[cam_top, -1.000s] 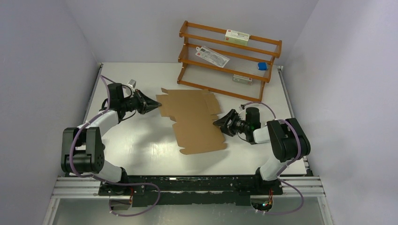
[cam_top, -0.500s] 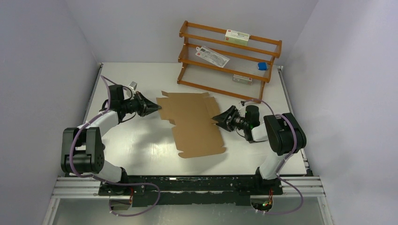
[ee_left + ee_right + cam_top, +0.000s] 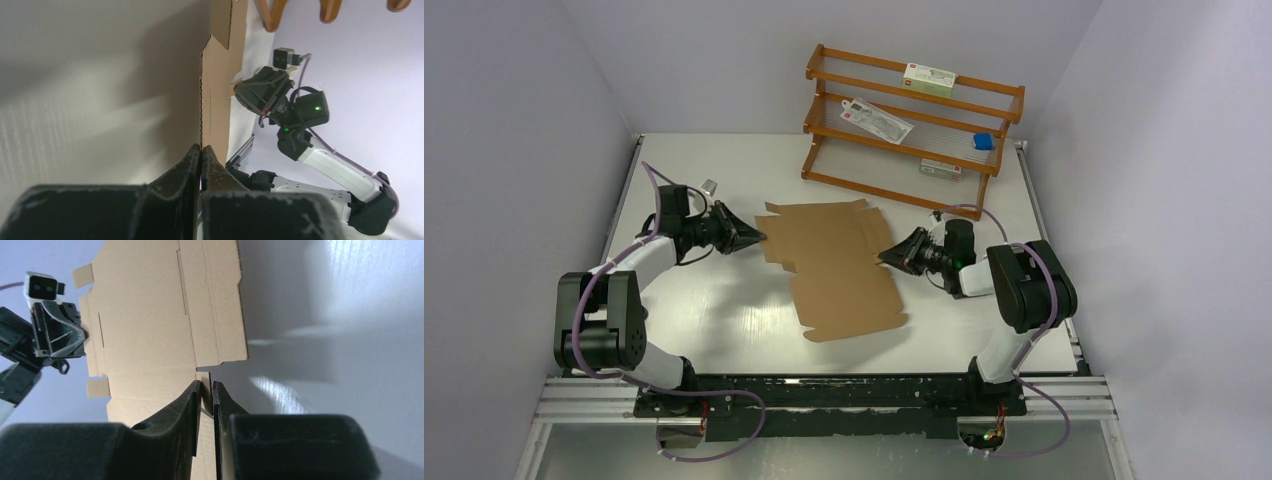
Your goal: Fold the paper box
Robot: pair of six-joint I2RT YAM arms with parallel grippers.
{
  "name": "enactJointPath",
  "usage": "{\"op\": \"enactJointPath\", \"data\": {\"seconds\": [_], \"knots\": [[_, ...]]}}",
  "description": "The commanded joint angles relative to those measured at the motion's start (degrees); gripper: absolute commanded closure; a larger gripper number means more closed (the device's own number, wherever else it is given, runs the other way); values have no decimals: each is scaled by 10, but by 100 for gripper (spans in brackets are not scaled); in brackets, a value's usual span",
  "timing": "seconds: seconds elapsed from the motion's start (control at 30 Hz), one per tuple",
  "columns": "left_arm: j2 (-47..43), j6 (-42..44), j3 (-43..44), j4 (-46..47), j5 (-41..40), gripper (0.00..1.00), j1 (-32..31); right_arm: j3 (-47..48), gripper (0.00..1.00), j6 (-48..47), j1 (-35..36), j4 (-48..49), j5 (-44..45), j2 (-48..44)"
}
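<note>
The paper box (image 3: pixel 834 265) is a flat brown cardboard sheet with flaps and crease lines, held at a tilt over the middle of the white table. My left gripper (image 3: pixel 759 238) is shut on the sheet's left edge; in the left wrist view its jaws (image 3: pixel 201 150) pinch the thin cardboard (image 3: pixel 217 100) edge-on. My right gripper (image 3: pixel 886 256) is at the sheet's right edge. In the right wrist view its jaws (image 3: pixel 206 386) are closing on a small tab of the cardboard (image 3: pixel 145 315).
A three-tier wooden rack (image 3: pixel 914 125) stands at the back right, close behind the sheet. It holds a white and green carton (image 3: pixel 929 76), a flat packet (image 3: pixel 876 118) and a small blue item (image 3: pixel 983 142). A metal rail (image 3: pixel 824 395) runs along the near edge.
My right gripper moved toward the back along the sheet's right edge and is closing on a tab. The left gripper kept its hold and drifted slightly nearer; the sheet shifted a little.
</note>
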Motion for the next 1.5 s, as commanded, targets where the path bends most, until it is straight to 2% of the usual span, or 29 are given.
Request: {"op": "enactJointPath", "data": {"seconds": [0.0,0.23,0.4,0.57,0.83,1.03,1.23,1.47], "knots": [[11,47,15,-41,-34,95,2,23,84,-85,11,-87,31,-25],[40,97,24,-73,-96,94,-9,66,85,-190,65,-223,127,-61],[62,126,42,-98,-142,93,-42,120,85,-265,139,-346,278,-88],[67,142,57,-116,-179,92,-52,164,86,-302,188,-416,382,-96],[71,161,74,-142,-216,91,-64,221,86,-329,245,-485,465,-79],[82,185,99,-179,-250,91,-70,244,78,-329,256,-510,471,-65],[90,224,141,-221,-292,91,-73,268,60,-361,251,-537,452,-94],[111,272,177,-252,-299,92,-84,328,43,-426,215,-554,346,-82]]}}
